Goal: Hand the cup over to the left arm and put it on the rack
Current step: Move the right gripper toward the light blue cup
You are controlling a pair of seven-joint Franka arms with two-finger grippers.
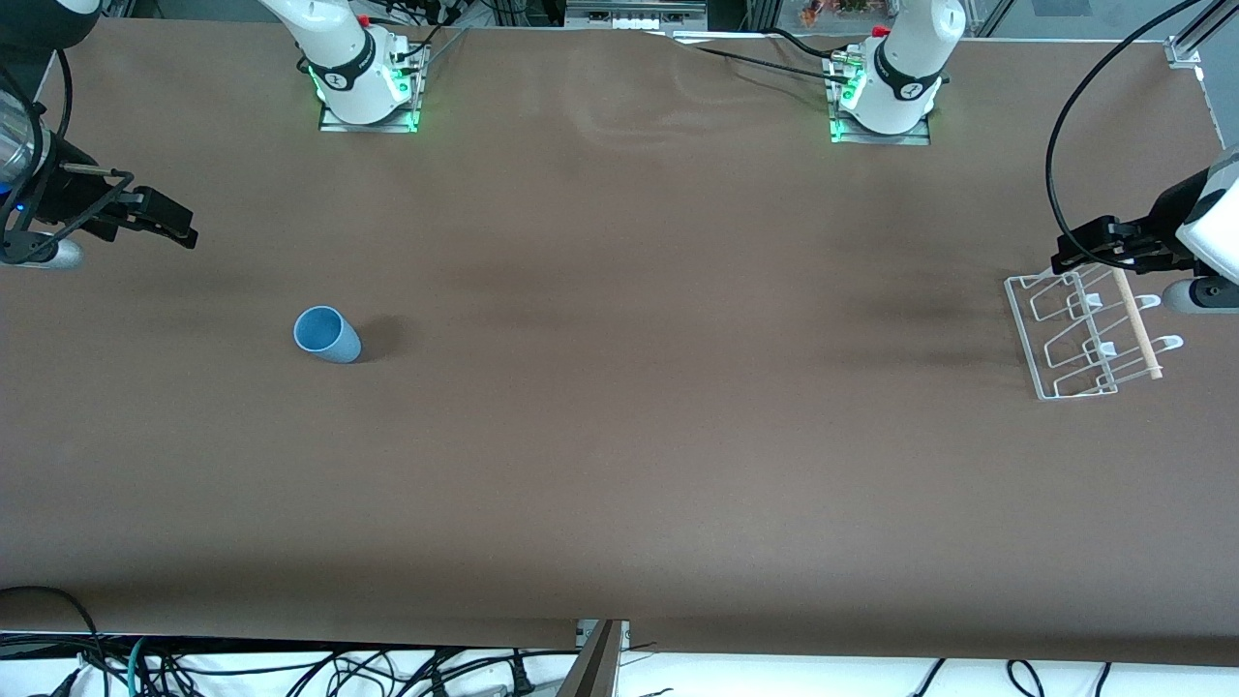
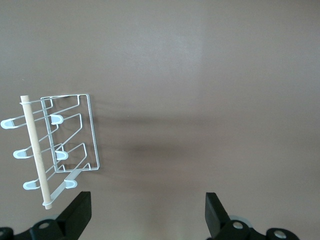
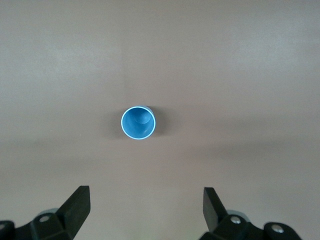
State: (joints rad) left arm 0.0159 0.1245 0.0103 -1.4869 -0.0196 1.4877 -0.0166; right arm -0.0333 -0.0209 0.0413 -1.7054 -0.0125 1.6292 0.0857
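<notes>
The light-blue cup (image 1: pixel 326 334) stands upright on the brown table toward the right arm's end; it also shows in the right wrist view (image 3: pixel 138 122), seen from above. The white wire rack (image 1: pixel 1082 334) with its wooden rod lies at the left arm's end; it also shows in the left wrist view (image 2: pixel 57 147). My right gripper (image 1: pixel 176 225) hangs open and empty high over the table's edge at the right arm's end, apart from the cup. My left gripper (image 1: pixel 1076 254) hangs open and empty over the rack's end nearest the bases.
The brown table (image 1: pixel 619 436) stretches between cup and rack. The arm bases (image 1: pixel 368 87) stand along the table's edge farthest from the front camera. Cables (image 1: pixel 290 673) hang below the table's front edge.
</notes>
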